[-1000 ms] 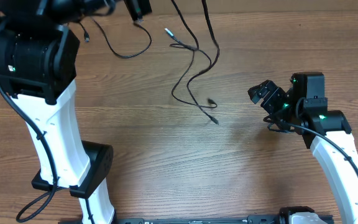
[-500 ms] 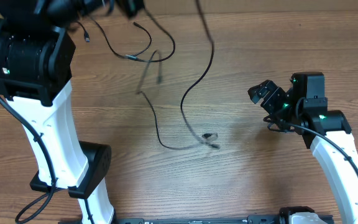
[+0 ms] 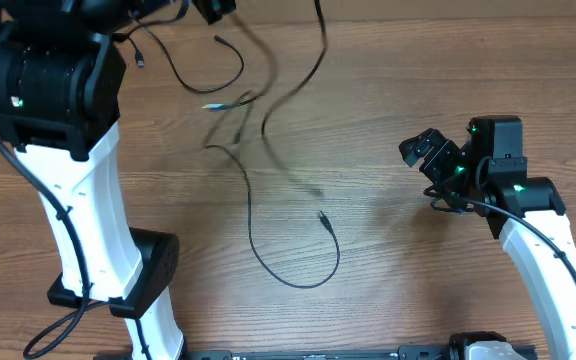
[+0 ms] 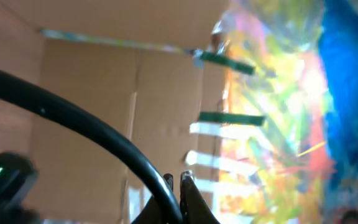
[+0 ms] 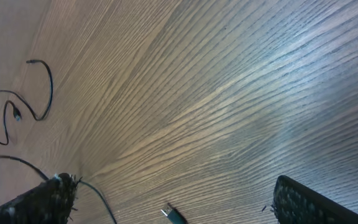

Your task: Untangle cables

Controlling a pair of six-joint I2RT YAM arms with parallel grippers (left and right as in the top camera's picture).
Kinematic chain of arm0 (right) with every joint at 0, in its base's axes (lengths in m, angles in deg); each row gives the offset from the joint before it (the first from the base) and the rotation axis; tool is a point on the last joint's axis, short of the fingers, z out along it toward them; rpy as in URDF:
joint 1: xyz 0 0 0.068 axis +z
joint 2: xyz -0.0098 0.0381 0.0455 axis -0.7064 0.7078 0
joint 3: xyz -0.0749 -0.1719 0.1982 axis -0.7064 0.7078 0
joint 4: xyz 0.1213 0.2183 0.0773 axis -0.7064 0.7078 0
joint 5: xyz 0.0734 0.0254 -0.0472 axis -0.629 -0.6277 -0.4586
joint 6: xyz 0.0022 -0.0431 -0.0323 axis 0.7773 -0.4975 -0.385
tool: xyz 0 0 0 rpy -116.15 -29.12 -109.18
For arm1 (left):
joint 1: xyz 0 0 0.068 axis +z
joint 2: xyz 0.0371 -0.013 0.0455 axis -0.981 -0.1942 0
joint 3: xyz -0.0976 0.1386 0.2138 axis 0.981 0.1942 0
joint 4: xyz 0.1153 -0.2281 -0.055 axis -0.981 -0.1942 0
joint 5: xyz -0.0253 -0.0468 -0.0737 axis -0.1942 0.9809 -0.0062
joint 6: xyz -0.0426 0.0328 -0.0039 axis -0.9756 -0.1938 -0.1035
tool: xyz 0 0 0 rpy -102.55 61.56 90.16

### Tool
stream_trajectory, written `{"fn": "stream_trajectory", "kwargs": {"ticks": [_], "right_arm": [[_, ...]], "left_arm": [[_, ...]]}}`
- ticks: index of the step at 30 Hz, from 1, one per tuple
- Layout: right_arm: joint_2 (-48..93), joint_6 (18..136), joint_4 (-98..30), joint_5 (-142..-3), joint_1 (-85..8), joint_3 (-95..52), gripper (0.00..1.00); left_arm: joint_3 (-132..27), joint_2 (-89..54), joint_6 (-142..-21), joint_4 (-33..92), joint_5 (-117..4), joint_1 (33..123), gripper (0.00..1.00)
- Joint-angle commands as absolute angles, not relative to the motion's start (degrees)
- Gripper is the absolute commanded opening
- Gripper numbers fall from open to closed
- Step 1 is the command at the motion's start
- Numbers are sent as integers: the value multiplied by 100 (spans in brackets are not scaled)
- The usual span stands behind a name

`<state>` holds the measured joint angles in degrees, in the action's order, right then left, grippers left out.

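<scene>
Right of the cables [image 3: 250,210], open tabletop [image 3: 398,270]

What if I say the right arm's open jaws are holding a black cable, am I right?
Not quite. The jaws of the right arm are open but empty. The overhead view shows the black cable lying looped on the table, apart from them.

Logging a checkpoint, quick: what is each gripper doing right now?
Left gripper: closed, holding a black cable.
Right gripper: open, holding nothing.
</scene>
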<state>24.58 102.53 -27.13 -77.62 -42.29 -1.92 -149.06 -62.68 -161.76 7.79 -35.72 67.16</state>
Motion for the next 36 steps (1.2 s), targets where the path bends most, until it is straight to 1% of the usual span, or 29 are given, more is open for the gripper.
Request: {"fn": "stream_trajectory", "kwargs": {"ticks": [1,2,3,4,5,7,10,12,13,15,17,20,21,22,24,25,26,28,33,36], "right_arm": [[2415,10242,-2746,-7788,-4244,-279,100],[2415,10242,-2746,-7788,-4244,-279,100],[2415,10242,-2746,-7788,-4244,-279,100],[2415,10242,-2746,-7788,-4244,-279,100],[2415,10242,-2746,-7788,-4244,-279,100],[2415,10242,-2746,-7788,-4244,-279,100],[2415,10242,-2746,-7788,-4244,-279,100],[2415,10242,-2746,-7788,-4244,-279,100],[2415,10242,-2746,-7788,-4244,-279,100],[2415,10242,-2746,-7788,-4244,-279,100],[2415,10242,-2746,-7788,-4244,-279,100],[2415,10242,-2743,-7788,-4244,-279,100],[2415,10242,-2746,-7788,-4244,-279,100],[2415,10242,-2746,-7788,-4244,-279,100],[2415,10242,-2746,-7791,-4244,-279,100],[2415,10242,-2743,-7788,-4244,-279,100],[2415,10242,-2743,-7788,-4244,-279,100],[2415,10242,-2743,-7788,-4244,-279,100],[2415,10242,-2743,-7788,-4244,-279,100],[2415,10242,-2743,-7791,-4244,-279,100]], "left_arm": [[-14939,-6217,-14679,-449,-3358,6555,4],[-14939,-6217,-14419,-1076,-3728,6463,4],[-14937,-6241,-14362,-2305,-4517,6205,4],[-14937,-6261,-14522,-2665,-4731,6078,4],[-14937,-6285,-14679,-2770,-4750,5982,4],[-14937,-6292,-15013,-2536,-4455,5870,4],[-14941,-6290,-15789,-1465,-3618,5894,4],[-14941,-6290,-15811,-963,-3476,5894,4],[-14941,-6290,-15643,-952,-3566,5888,4],[-14939,-6292,-15225,-1341,-3900,5763,4],[-14919,-6298,-14987,-2077,-4184,5586,4],[-14891,-6305,-14959,-3104,-4436,5239,4],[-14891,-6305,-14974,-3301,-4390,5164,4],[-14893,-6305,-15142,-3341,-4018,5127,4],[-14902,-6303,-15617,-2984,-2993,5184,4],[-14902,-6303,-15733,-2604,-2633,5245,4],[-14902,-6303,-15813,-2259,-2517,5307,4],[-14902,-6303,-15853,-1808,-2762,5444,4],[-14902,-6303,-16154,-1828,-2849,5717,4],[-14902,-6305,-15507,-1824,-3465,5982,4]]}}
